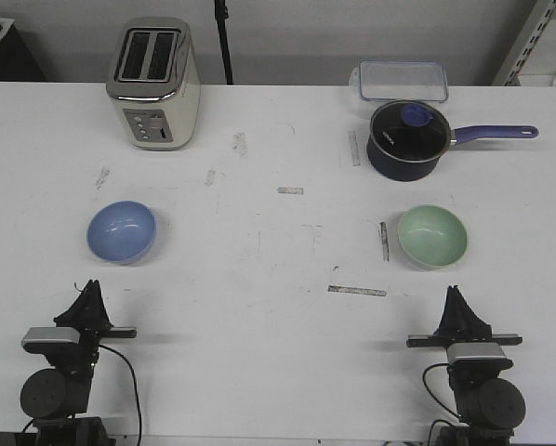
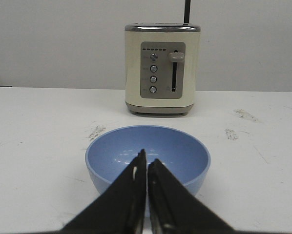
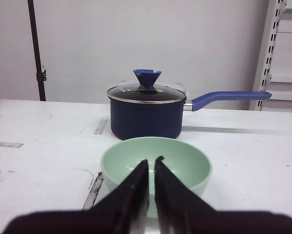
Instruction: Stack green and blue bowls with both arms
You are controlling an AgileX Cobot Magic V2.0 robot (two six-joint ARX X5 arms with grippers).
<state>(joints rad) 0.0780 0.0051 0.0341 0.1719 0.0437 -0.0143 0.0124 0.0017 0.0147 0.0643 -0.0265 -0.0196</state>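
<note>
The light blue bowl (image 1: 121,231) sits upright on the white table at the left. The mint green bowl (image 1: 432,236) sits upright at the right. Both are empty and far apart. My left gripper (image 1: 91,285) is shut and empty, near the front edge, just short of the blue bowl (image 2: 147,157). My right gripper (image 1: 455,292) is shut and empty, just short of the green bowl (image 3: 156,164). In the wrist views each bowl lies straight ahead of the closed left fingertips (image 2: 147,156) and right fingertips (image 3: 152,161).
A cream toaster (image 1: 154,83) stands at the back left. A dark navy saucepan (image 1: 406,139) with glass lid and blue handle stands behind the green bowl, with a clear plastic container (image 1: 403,80) behind it. Tape marks dot the table (image 1: 278,269).
</note>
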